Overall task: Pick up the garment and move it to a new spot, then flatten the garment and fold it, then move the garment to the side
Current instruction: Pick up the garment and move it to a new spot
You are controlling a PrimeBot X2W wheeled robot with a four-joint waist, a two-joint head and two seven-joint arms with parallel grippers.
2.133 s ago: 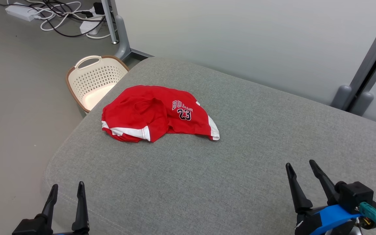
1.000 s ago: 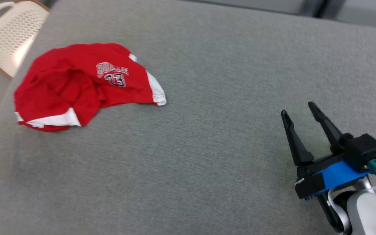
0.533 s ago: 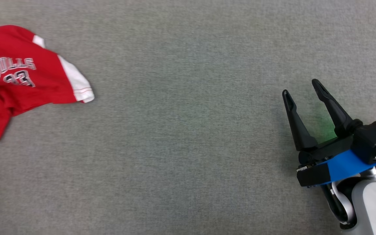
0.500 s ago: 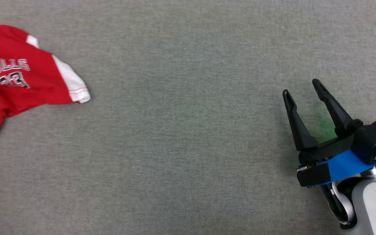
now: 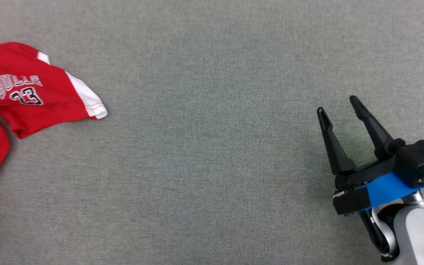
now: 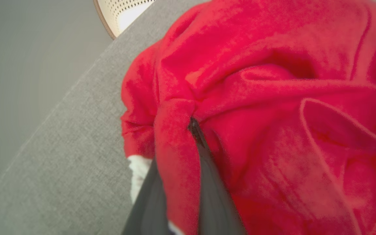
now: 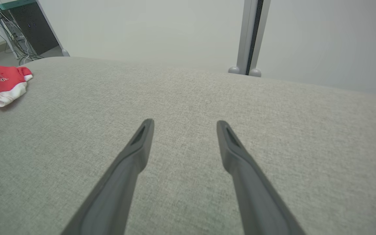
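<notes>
The red garment [image 5: 31, 95] lies at the left edge of the grey fabric tabletop [image 5: 212, 147], and the jaws of the left gripper [image 6: 188, 125], spread wide a moment ago, are now pinched tight on a bunched fold of it. A pale perforated basket [image 6: 122, 9] sits just past that edge. Well apart to the right, the right gripper [image 5: 337, 104] has its jaws spread wide, holding nothing.

3 views share the garment [image 5: 31, 97]: head overhead, left wrist near, right far.
</notes>
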